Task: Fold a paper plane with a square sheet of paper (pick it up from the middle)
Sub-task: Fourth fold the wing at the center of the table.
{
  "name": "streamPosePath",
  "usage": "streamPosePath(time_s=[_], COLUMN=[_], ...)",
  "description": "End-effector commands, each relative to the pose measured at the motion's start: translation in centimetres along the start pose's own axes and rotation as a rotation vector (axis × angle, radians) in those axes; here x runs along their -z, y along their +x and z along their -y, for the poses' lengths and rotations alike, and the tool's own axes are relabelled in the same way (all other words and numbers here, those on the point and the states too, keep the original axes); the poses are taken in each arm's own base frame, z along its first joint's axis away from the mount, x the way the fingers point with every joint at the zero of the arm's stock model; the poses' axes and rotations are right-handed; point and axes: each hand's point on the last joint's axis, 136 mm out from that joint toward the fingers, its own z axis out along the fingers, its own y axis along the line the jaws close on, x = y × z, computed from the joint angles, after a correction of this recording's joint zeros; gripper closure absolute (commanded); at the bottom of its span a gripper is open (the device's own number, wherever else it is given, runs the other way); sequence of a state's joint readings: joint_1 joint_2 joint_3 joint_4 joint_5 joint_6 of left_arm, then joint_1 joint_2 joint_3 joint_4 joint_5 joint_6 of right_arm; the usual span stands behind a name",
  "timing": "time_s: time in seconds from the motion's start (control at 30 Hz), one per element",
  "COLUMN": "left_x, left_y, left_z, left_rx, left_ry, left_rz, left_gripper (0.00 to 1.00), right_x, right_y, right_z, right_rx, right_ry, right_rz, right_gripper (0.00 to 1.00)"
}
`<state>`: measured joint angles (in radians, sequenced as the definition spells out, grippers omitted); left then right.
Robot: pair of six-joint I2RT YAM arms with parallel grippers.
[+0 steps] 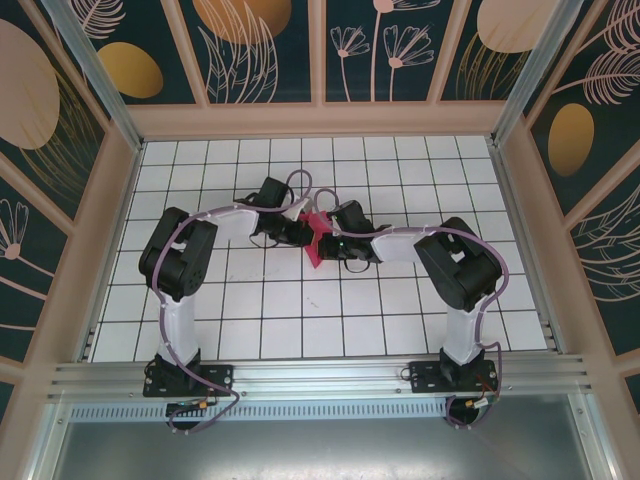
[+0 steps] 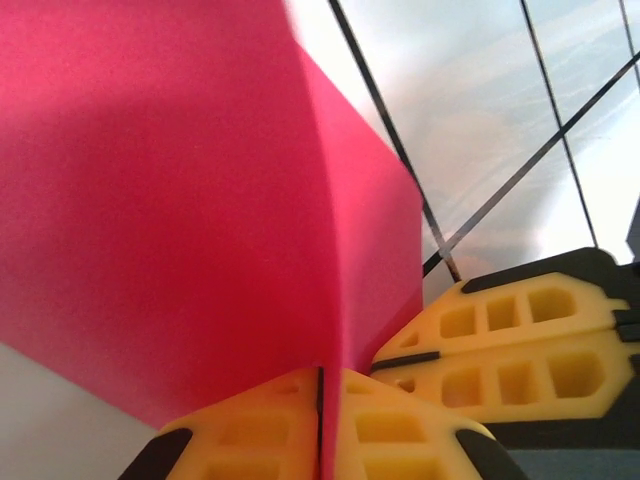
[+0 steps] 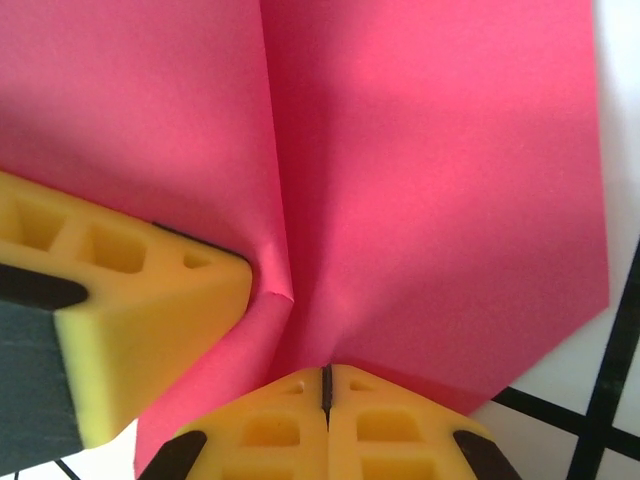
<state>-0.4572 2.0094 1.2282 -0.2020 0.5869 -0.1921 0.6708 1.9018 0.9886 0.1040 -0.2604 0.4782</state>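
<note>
Yellow pads (image 2: pixel 250 435) of the left tool (image 2: pixel 320 385) pinch the red paper plane (image 2: pixel 180 200) from its left, and the right tool (image 3: pixel 327 378) clamps it from the opposite side. Held over mid-desk (image 1: pixel 400 300) between both, equally near each, its long axis runs far-to-near, the tip apparently toward the arms' bases.

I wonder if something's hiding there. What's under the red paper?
Around the red paper you see the white tiled table with black lines. The spot straight below is covered by the paper, the left gripper and the right gripper, jaws shut on it, so anything there is hidden.
</note>
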Motion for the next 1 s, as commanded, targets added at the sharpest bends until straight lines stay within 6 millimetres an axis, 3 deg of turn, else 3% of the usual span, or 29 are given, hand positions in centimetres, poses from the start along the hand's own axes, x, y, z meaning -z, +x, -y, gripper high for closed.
streamPosePath(time_s=[0.0,0.13,0.3,0.53,0.83,0.97], left_x=[0.0,-0.3,-0.7,-0.3,-0.7,-1.0], left_y=[-0.2,0.4,1.5,0.8,1.3,1.8], left_z=[0.4,0.2,0.2,-0.2,-1.0,-1.2], left_rx=[-0.037,-0.018,0.014,-0.01,-0.023,-0.026], left_ry=[0.047,0.045,0.07,0.041,0.038,0.043], left_rz=[-0.028,-0.066,-0.084,-0.062,-0.065,-0.062], left_gripper=[0.89,0.86,0.84,0.88,0.91,0.9], right_x=[-1.1,-0.9,-0.7,-0.8,-0.9,-0.7], right_y=[4.0,3.7,2.8,2.3,2.6,1.9], right_z=[4.8,5.3,4.1,4.1,4.4,3.5], right_rx=[-0.002,0.017,0.049,0.068,0.061,0.051], right_ry=[0.167,0.18,0.129,0.134,0.13,0.095], right_rz=[-0.13,-0.127,-0.111,-0.109,-0.116,-0.105], right_gripper=[1.0,1.0,1.0,1.0,1.0,1.0])
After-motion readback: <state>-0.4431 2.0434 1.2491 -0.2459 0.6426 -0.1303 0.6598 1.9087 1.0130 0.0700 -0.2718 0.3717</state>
